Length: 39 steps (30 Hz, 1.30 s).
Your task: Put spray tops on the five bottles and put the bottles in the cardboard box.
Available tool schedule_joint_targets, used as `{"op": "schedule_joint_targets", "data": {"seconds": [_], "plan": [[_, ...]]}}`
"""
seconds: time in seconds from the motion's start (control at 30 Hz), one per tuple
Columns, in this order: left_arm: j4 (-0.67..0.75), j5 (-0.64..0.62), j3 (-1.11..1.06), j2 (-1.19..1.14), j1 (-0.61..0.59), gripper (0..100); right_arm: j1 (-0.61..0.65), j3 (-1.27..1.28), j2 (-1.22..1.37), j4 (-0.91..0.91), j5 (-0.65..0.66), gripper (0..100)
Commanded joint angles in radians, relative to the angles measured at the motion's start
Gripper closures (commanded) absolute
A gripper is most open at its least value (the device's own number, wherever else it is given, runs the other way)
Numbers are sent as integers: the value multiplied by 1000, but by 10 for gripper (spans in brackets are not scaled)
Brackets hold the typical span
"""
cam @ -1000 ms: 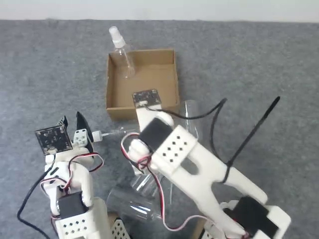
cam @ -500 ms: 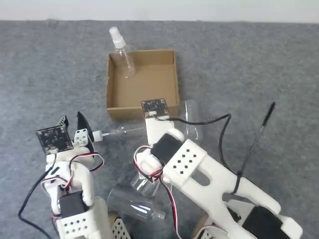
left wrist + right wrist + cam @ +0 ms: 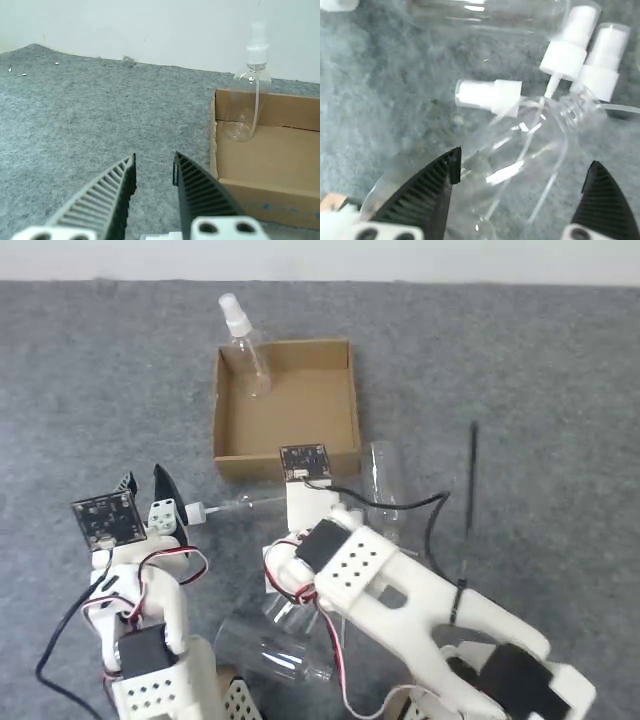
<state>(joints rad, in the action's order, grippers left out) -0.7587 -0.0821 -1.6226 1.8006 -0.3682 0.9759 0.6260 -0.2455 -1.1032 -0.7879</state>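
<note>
A clear bottle [image 3: 246,352] with a white spray top stands in the far left corner of the cardboard box [image 3: 338,400], also seen as bottle [image 3: 248,102] and box [image 3: 270,155]. My left gripper [image 3: 154,167] is open and empty, near the table's front left [image 3: 143,478]. A loose spray top [image 3: 198,510] lies beside it. My right gripper [image 3: 525,162] is open wide over a lying clear bottle [image 3: 520,160]. Three white spray tops [image 3: 490,95], [image 3: 570,47], [image 3: 602,62] lie just beyond it. The right arm [image 3: 350,560] hides that bottle from above.
More capless clear bottles lie on the grey carpet: one [image 3: 385,480] right of the box's near corner, one [image 3: 270,650] near the arm bases. Another bottle [image 3: 485,12] lies past the spray tops. A black cable [image 3: 470,490] loops off the right arm.
The right arm's wrist has come down a little toward the lying bottles, and its cable swung left. The left arm has kept still.
</note>
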Motion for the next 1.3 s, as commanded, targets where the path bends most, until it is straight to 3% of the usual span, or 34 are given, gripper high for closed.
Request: {"op": "schedule_joint_targets", "data": {"seconds": [0.0, 0.37, 0.6, 0.9, 1.27], "plan": [[32, 8, 10, 23, -3, 881, 5, -15, 25, 44, -28, 658], [34, 8, 10, 23, -3, 881, 4, -14, 64, 38, -46, 671], [34, 8, 8, 23, -5, 881, -62, -18, 54, 45, -38, 861], [34, 8, 8, 23, -5, 881, -136, -21, 38, 36, 61, 868], [34, 8, 8, 23, -5, 881, -137, -15, -232, -84, 284, 868]]}}
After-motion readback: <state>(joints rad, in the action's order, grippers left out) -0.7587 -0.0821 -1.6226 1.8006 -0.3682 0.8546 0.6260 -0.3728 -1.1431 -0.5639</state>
